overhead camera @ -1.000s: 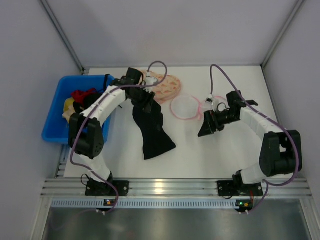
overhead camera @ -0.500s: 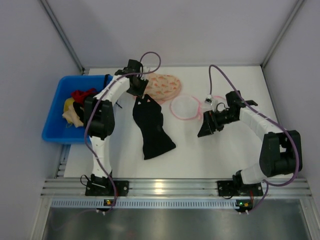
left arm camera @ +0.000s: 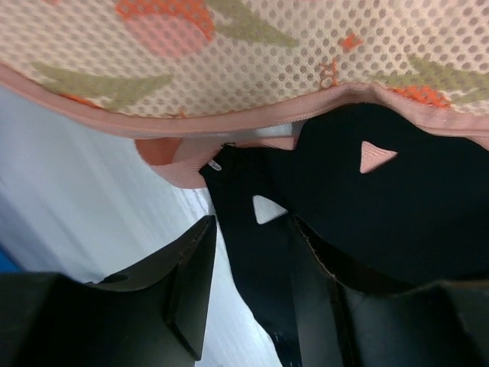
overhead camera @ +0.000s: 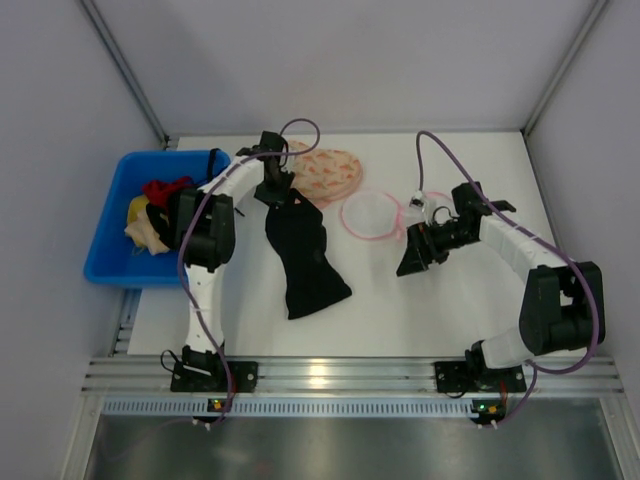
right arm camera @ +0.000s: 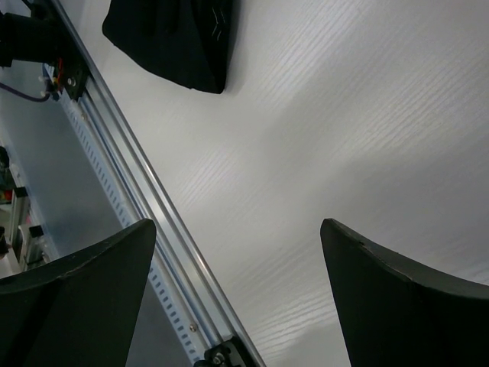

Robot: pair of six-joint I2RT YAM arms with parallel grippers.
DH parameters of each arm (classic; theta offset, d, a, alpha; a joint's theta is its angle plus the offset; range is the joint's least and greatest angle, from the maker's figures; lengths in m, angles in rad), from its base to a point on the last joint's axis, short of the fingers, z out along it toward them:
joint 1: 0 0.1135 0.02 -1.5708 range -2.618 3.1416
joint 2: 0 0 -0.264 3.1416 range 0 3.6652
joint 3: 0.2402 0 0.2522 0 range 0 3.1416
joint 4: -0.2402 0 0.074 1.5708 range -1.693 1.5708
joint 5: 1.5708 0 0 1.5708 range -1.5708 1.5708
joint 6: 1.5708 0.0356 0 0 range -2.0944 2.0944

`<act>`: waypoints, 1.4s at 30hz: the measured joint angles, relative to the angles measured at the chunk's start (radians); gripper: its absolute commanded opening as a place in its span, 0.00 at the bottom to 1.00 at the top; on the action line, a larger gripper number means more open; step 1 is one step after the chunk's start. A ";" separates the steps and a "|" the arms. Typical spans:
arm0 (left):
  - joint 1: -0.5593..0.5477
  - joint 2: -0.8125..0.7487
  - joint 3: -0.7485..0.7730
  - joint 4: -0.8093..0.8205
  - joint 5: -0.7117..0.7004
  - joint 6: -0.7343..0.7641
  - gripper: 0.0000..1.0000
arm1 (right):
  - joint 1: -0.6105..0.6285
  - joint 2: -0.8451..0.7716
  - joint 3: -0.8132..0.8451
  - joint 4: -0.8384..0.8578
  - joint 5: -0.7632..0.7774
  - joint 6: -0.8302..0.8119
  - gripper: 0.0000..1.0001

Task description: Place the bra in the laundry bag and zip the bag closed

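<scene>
— Entry one, far left?
— One blue plastic bin (overhead camera: pixel 108 268) of coloured cloths, left of the left fingers (left arm camera: pixel 191 290). Those fingers are half parted, straddling the narrow end of the soft black fabric bra (overhead camera: pixel 305 265) without clamping it. The bra lies flat on the white tabletop (overhead camera: pixel 450 310).
— Further right?
— One peach-pink patterned mesh piece (left arm camera: pixel 306 46), just beyond those fingers. One round white mesh laundry bag with pink rim (overhead camera: pixel 372 213), between both pairs. The right fingers (right arm camera: pixel 92 283) are spread wide and empty.

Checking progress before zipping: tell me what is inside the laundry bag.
Nothing shows inside the laundry bag: only pale mesh within its pink rim. The bra lies outside it on the table. Anything small under the mesh is too faint to tell.
</scene>
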 measured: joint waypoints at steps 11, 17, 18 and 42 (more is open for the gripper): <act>0.015 0.007 -0.011 0.023 0.058 -0.040 0.00 | -0.001 -0.001 0.000 -0.035 0.018 -0.013 0.90; 0.018 -0.145 -0.188 0.055 0.129 -0.010 0.00 | -0.001 -0.004 0.001 -0.042 0.022 -0.017 0.89; 0.018 -0.180 -0.211 0.055 0.134 -0.002 0.00 | -0.001 -0.004 0.002 -0.042 0.022 -0.017 0.89; -0.023 -0.193 -0.206 0.145 -0.038 -0.015 0.55 | -0.001 -0.020 0.015 -0.057 0.042 -0.015 0.91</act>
